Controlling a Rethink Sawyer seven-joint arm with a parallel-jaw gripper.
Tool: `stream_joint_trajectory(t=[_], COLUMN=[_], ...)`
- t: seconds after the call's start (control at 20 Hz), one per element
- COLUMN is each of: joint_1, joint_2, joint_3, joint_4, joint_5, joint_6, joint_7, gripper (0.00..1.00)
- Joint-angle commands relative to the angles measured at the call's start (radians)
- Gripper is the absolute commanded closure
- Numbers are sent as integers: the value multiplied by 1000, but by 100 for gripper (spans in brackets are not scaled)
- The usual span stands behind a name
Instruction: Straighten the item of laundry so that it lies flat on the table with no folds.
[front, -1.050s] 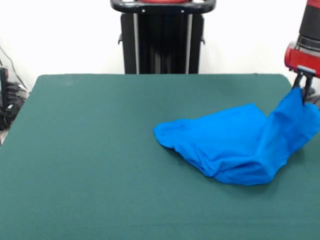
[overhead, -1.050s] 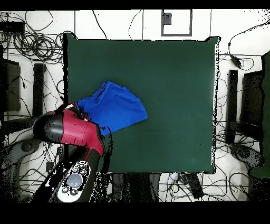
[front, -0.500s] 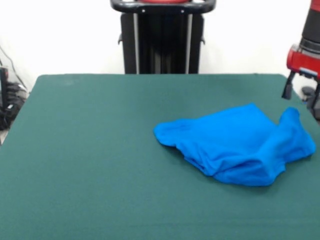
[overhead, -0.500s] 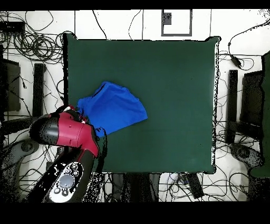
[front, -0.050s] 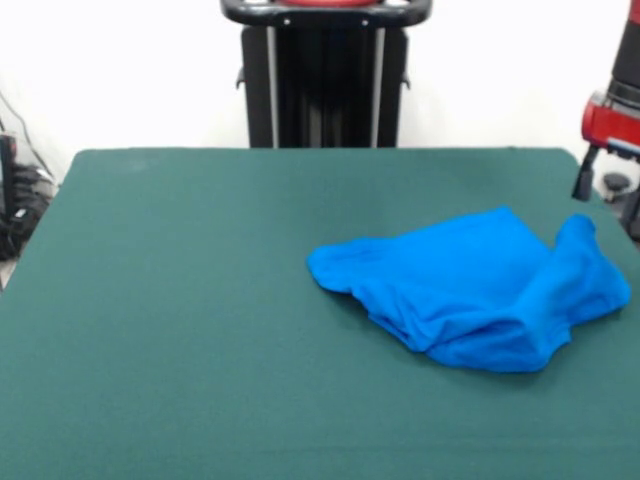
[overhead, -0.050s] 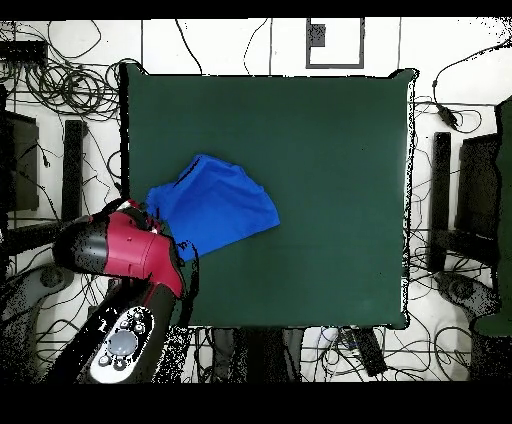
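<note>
Red and black throughout. Bulky rounded red arm shell in the overhead view, black at the joints, with a pale grey round cap bearing small dark buttons lower down. At the front view's right edge, red wrist housing under a black cylinder, then a thin black end effector.

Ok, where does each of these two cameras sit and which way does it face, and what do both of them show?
Front view: sits across the table, facing the robot's black pedestal; the gripper shows at the right edge, above and apart from the blue T-shirt.
Overhead view: sits above the table, looking straight down; the red and black arm enters from the lower left, covering part of the T-shirt.
Shared: both show the crumpled T-shirt, the table and part of the arm.
</note>
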Motion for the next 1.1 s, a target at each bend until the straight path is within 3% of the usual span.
stream_joint_trajectory(t=[0.05,0.45,0.75,1.1], joint_1=[6,-118,-184,-228], joint_2=[-4,-135,-204,-204], joint_3=[45,118,146,160], joint_4=[6,164,235,253], joint_5=[58,11,-29,-85], joint_6=[6,-39,-52,-76], joint_7=[287,128,76,61], gripper=[0,0,0,0])
